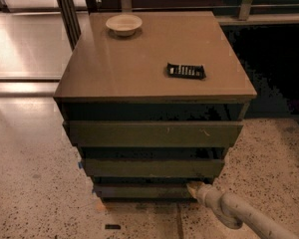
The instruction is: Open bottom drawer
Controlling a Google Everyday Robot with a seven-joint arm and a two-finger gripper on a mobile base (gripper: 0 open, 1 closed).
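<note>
The bottom drawer (139,191) is the shortest, darkest front at the foot of the cabinet, below the mid olive-brown front (152,167) and the widest olive front (152,133). Its front looks flush and closed; no tray body shows. My gripper (192,186) comes in on a pale arm from the lower right. Its tip is at the right end of the bottom drawer's top edge, at or touching the front.
The tan cabinet top (139,63) carries a white bowl (123,24) at the back left and a dark packet (186,70) at the right. Speckled floor (35,198) lies in front. A dark metal post (67,11) stands at the back left.
</note>
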